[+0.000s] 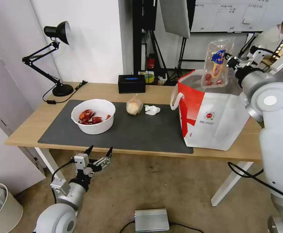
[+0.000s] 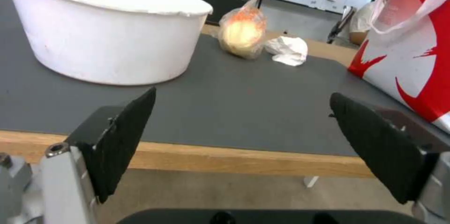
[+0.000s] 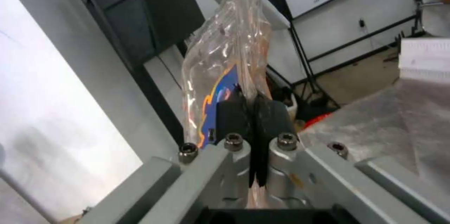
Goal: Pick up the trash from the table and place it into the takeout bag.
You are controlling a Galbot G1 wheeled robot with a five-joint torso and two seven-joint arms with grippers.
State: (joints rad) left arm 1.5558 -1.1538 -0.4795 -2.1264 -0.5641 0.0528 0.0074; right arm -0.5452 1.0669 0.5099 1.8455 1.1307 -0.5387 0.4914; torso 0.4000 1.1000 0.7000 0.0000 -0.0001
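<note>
My right gripper (image 1: 229, 61) is shut on the edge of a clear plastic pouch (image 1: 216, 63), holding it upright over the open top of the white-and-red takeout bag (image 1: 212, 116). Seen from the right wrist, the pouch (image 3: 230, 58) is pinched between the black pads (image 3: 269, 113), with the bag's foil lining (image 3: 375, 125) below. On the dark mat sit a white bowl of red crayfish shells (image 1: 93, 116), a bagged bun (image 1: 134, 106) and a crumpled tissue (image 1: 152, 110). My left gripper (image 1: 100, 154) hangs open in front of the table's front edge, short of the bowl (image 2: 103, 30).
A black box (image 1: 131, 83) and a black desk lamp (image 1: 55, 58) stand at the back of the light-wood table (image 1: 28, 129). A bin (image 1: 0, 207) sits on the floor at the left and a grey metal box (image 1: 151, 220) lies on the floor in front.
</note>
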